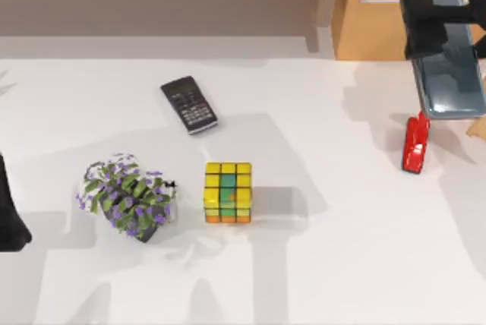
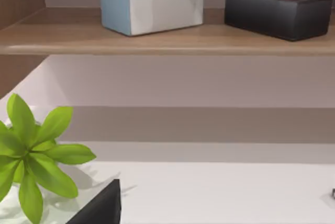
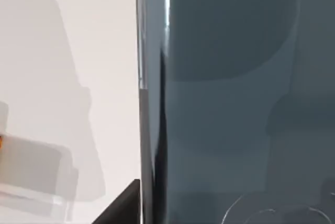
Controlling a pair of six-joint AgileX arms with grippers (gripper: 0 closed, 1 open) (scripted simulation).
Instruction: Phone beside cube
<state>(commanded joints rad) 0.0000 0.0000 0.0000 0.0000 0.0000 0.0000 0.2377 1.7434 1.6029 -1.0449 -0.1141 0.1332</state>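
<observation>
Top view, nearest first: the left arm sits parked at the near left edge of the white surface (image 1: 364,264); whether its hand is spread or pressed together cannot be told. Just beyond, a potted plant (image 1: 127,196) with purple flowers stands near left, and the cube (image 1: 228,192), mostly yellow tiles with some green and orange, rests right of it at centre. A red object (image 1: 414,145) stands farther right. Behind the cube lies a black keypad device (image 1: 189,104).

Farthest, at the far right, the right hand (image 1: 429,25) appears to pinch the far end of the phone (image 1: 449,74), a dark slate-grey slab seemingly held above the surface, well apart from the cube. In the right wrist view its glossy glass face (image 3: 235,98) looms very close.

To do this step well, I judge the right arm should carry the phone leftward and nearer, passing clear of the red object, keep it level, and lower it flat just right of the cube without nudging it.
</observation>
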